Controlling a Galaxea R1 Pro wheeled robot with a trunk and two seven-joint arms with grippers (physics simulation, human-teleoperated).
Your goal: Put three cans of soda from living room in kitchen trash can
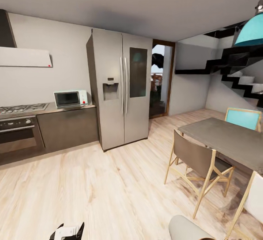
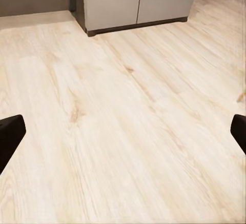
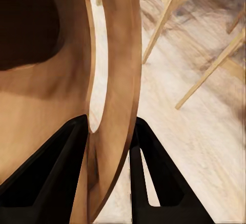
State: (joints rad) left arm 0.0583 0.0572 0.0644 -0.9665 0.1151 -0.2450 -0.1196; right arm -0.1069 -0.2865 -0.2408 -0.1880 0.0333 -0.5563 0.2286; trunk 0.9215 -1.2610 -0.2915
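The head view shows the kitchen with a tall steel fridge standing on a pale wood floor. To the left of the fridge is a dark counter with a white microwave on top, and further left a stove with an oven under it. To the right are a grey table and wooden chairs, a blue chair behind the table, and black stairs on the far wall. A blue lamp hangs near the top right. At the bottom edge, part of the left claw peeks in, and the pale grey trash can shows at the bottom right. In the left wrist view, the left claw's two black fingers sit far apart at the edges of the picture, spread wide with nothing between them, over bare floor, with the bottom of the fridge farther off. In the right wrist view, the right claw is clamped on the rim of the trash can: one finger is inside against the brown inner wall and the other is outside. Chair legs stand on the floor behind it. I cannot see any soda cans.
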